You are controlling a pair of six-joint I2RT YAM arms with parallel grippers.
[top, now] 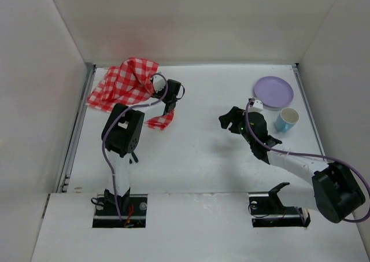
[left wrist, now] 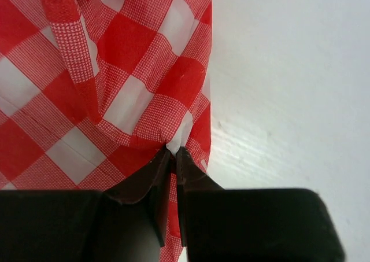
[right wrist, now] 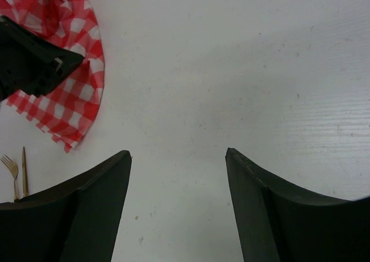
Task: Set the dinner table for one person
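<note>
The dinner table (top: 202, 152) is a flat white surface. A red-and-white checked cloth (top: 124, 82) lies crumpled at its far left. My left gripper (top: 168, 107) is shut on a fold of the cloth, and one corner hangs below it. In the left wrist view the closed tips (left wrist: 174, 152) pinch the cloth (left wrist: 115, 71) above the table. My right gripper (top: 224, 122) is open and empty over the middle of the table, its jaws wide apart (right wrist: 179, 153). A purple plate (top: 273, 92) and a blue cup (top: 286, 119) sit at the far right.
A gold fork (right wrist: 10, 168) and a thin gold utensil (right wrist: 24, 169) lie on the table at the left edge of the right wrist view, below the cloth (right wrist: 69, 71). White walls enclose the table. Metal rails (top: 75, 135) run along its sides.
</note>
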